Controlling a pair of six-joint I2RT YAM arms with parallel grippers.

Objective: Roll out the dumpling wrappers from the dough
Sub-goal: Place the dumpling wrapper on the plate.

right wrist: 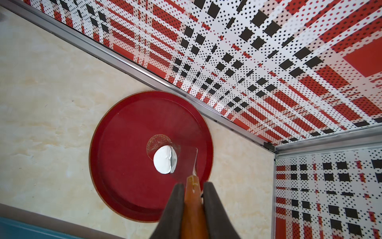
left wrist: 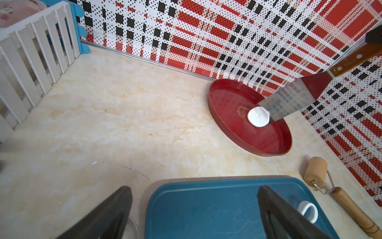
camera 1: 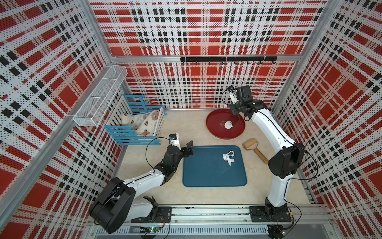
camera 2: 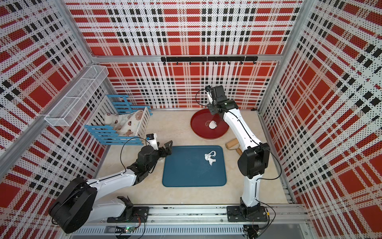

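Observation:
A small round white dumpling wrapper [right wrist: 164,159] lies in the middle of the round red tray [right wrist: 124,186] at the back right. My right gripper [right wrist: 193,186] is shut on the wooden handle of a spatula [right wrist: 193,207], and the steel blade [left wrist: 289,101] slants down to the wrapper's [left wrist: 258,117] edge. Ragged white dough [camera 1: 228,158] lies on the blue tray [camera 1: 206,175] near its far right corner. My left gripper [left wrist: 195,188] is open and empty over the blue tray's far left corner; it shows in both top views [camera 1: 190,148] [camera 2: 168,149].
A wooden roller [camera 1: 251,144] lies on the table to the right of the blue tray, by the right arm. A blue and white slatted crib [camera 1: 140,122] with bear-print bedding stands at the back left. A wire basket [camera 1: 99,99] hangs on the left wall.

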